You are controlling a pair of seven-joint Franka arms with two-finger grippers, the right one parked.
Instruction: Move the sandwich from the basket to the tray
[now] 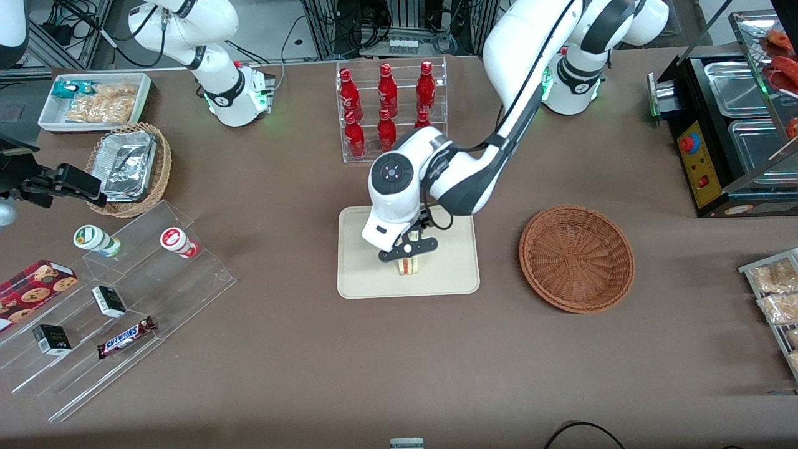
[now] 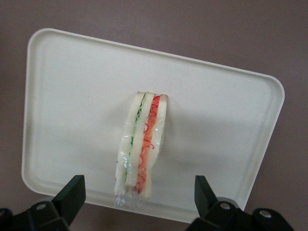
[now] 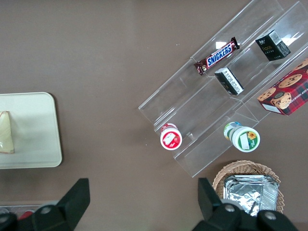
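The sandwich stands on the cream tray, near the tray's middle, with its red and green filling stripe facing up. My left gripper hangs well above it, open, with neither finger touching it. The left wrist view shows the sandwich on the tray with the gripper spread wide above it. The reddish-brown basket sits empty beside the tray, toward the working arm's end. The right wrist view also shows the sandwich on the tray.
A clear rack of red bottles stands farther from the camera than the tray. A stepped acrylic shelf with snacks, a tan wicker basket with foil containers and a white bin lie toward the parked arm's end. A black food warmer stands toward the working arm's end.
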